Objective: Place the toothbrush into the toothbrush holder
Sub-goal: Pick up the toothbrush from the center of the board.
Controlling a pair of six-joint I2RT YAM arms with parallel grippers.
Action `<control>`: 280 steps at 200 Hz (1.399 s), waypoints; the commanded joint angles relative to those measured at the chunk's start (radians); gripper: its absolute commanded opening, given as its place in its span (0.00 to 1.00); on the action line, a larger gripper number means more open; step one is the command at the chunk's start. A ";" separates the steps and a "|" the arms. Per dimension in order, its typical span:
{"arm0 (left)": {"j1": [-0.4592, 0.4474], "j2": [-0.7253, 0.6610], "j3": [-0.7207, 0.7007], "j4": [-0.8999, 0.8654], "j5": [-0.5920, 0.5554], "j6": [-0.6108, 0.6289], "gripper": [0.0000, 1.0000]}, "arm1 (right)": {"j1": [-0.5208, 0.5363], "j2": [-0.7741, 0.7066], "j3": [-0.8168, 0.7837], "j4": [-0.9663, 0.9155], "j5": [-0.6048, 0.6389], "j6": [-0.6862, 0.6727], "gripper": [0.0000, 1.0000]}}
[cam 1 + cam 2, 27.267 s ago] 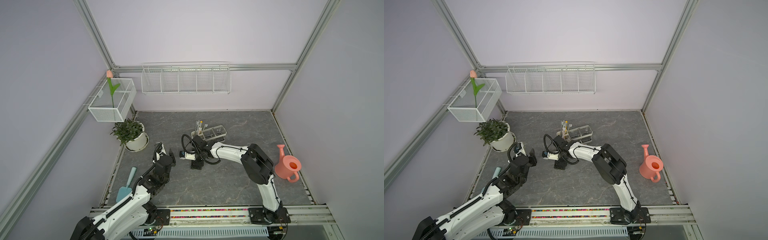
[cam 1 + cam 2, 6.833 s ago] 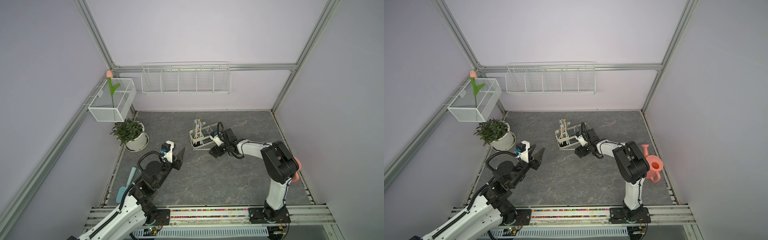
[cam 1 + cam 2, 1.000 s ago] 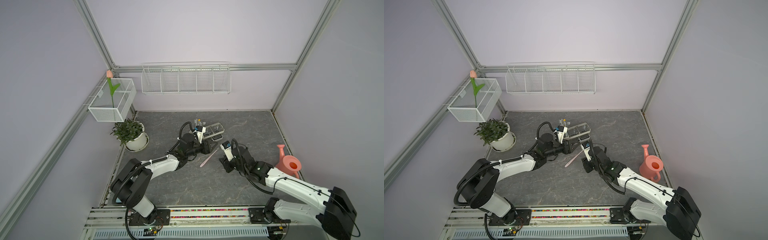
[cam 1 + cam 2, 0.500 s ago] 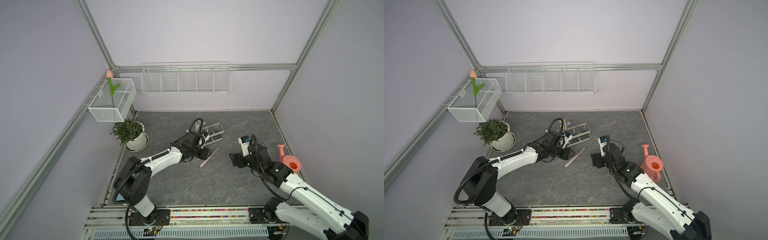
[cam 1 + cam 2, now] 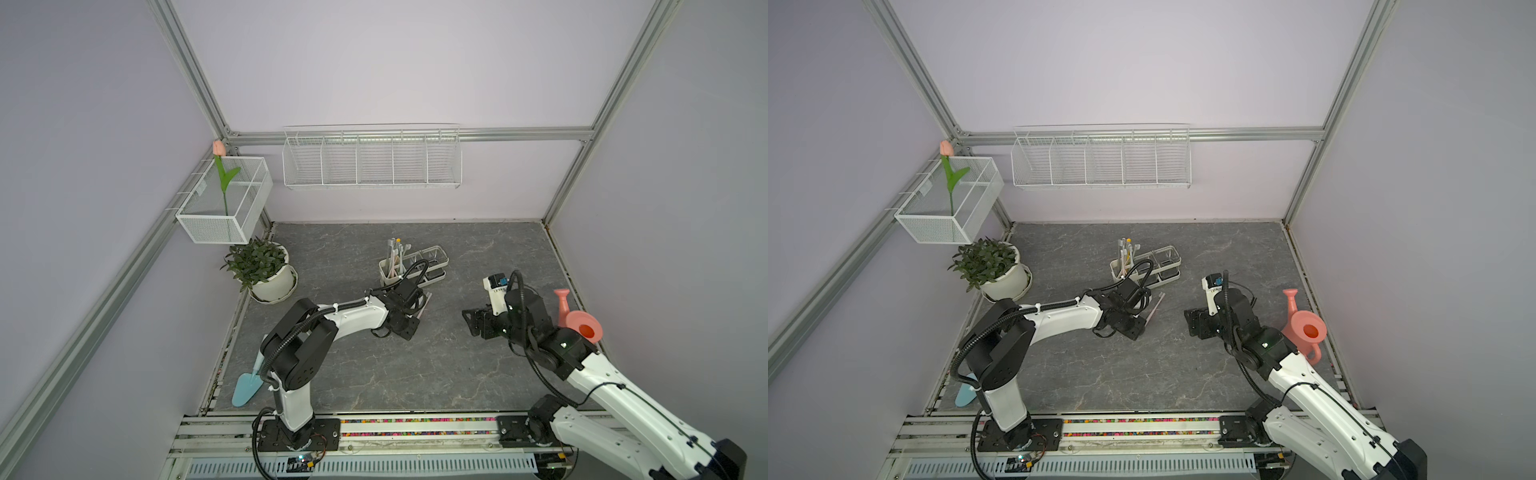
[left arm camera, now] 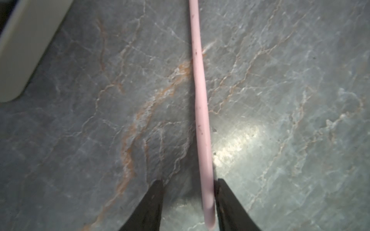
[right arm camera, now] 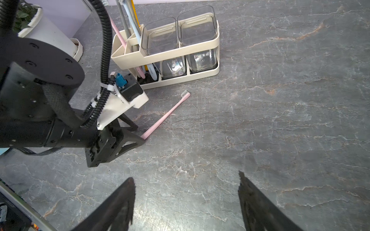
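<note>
Our left jaws, open, straddle the slim pink plastic toothbrush (image 6: 200, 100) at its handle tip: gripped there, it may pivot loose; our right jaws gape empty.

left end effector (image 6: 188, 181) drops onto the pink toothbrush (image 6: 200, 100) as the right end effector (image 7: 185, 176) backs away

a second ago the left end effector hung up beside the toothbrush holder (image 7: 170, 53); it has since come down to the counter (image 5: 374, 374) and now straddles the brush's handle end, jaws narrowing, one finger against the handle and a gap at the other. the right end effector, then just beside the brush, has pulled back toward the pink watering can (image 5: 579, 324). earlier still it worked at the holder, and no pink brush showed on the open counter.
</note>
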 commanded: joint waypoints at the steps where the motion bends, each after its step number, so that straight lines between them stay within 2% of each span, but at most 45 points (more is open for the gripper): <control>1: 0.000 0.034 0.022 -0.035 -0.039 -0.006 0.45 | -0.009 -0.028 -0.014 -0.013 -0.013 -0.010 0.83; 87: -0.056 0.125 0.124 -0.067 -0.067 -0.005 0.42 | -0.021 -0.039 -0.026 -0.014 -0.014 -0.022 0.83; 147: -0.054 0.126 0.091 -0.084 -0.046 0.007 0.00 | -0.035 -0.075 -0.030 -0.035 -0.011 -0.025 0.84; 200: -0.055 0.123 0.102 -0.116 -0.033 0.014 0.00 | -0.040 -0.092 -0.063 -0.007 -0.075 -0.006 0.84; 240: -0.055 0.033 0.105 -0.116 0.027 0.002 0.00 | -0.040 -0.152 -0.148 0.104 -0.188 0.048 0.85; 280: -0.057 -0.071 0.105 -0.107 0.096 -0.018 0.00 | -0.040 -0.187 -0.206 0.194 -0.235 0.090 0.82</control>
